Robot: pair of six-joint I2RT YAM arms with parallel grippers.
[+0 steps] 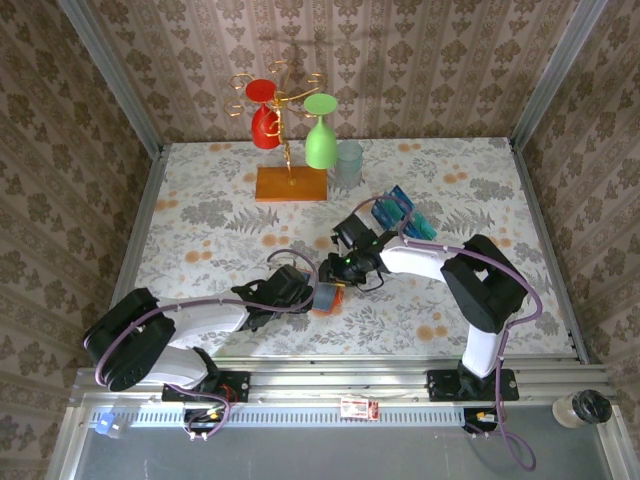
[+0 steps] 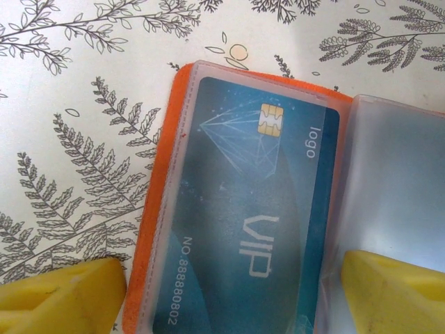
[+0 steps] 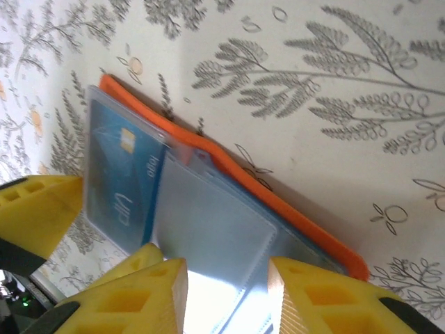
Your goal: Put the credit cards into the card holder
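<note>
Where the flowered table is viewed from above, a wooden stand carrying a red and a green glass is found at 12 o'clock, and loose credit cards are grouped at 2 o'clock from the centre. The card holder is laid open just toward 6 o'clock of the centre, between both arms' tips. A blue card marked VIP is seen tucked in one clear pocket. The left fingers are spread wide and released, one placed beside the orange edge, the other over the neighbouring pocket. The right fingers are parted, nothing clamped, an empty pocket lying between them.
</note>
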